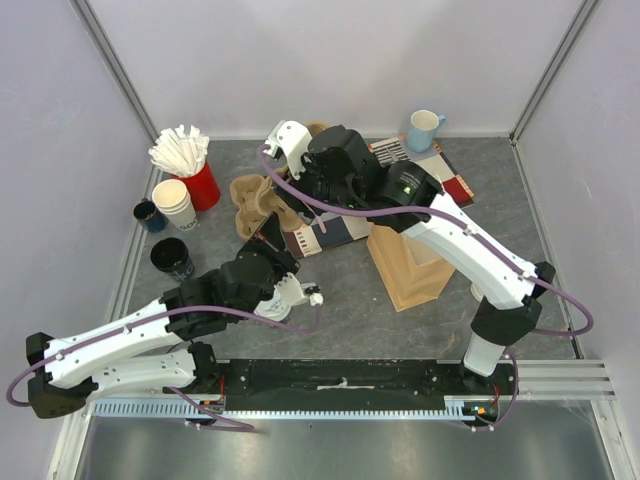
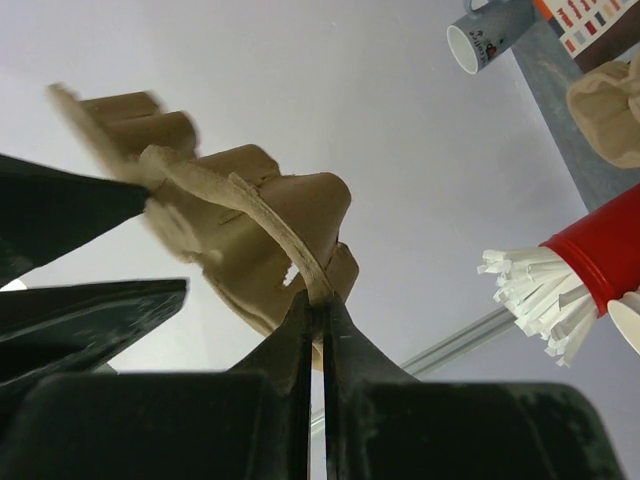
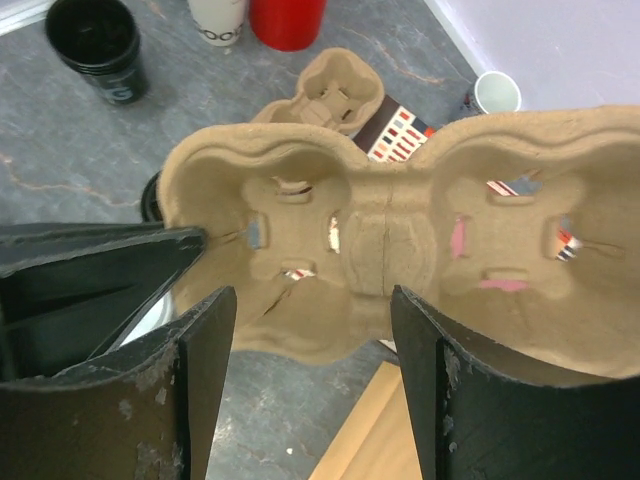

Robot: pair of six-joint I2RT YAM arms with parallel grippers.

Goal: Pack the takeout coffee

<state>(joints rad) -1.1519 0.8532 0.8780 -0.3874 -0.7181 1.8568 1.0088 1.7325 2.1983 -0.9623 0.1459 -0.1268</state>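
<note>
Pulp cup carrier (image 3: 380, 230): left tool (image 2: 318, 300) clamped shut on its rim; right tool (image 3: 310, 295) jaws spread across one cell, grip unclear. Lidded coffee cups can't be made out in any view.

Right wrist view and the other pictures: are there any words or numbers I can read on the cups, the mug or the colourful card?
Nothing here reads clearly.
white paper cup: dark print, cut off by the picture's top edge, unreadable.
black cup: pale logo, too blurred to read.
mug: tiny marks, too small to read.
colour card: only coloured squares, no letters to be made out.
</note>
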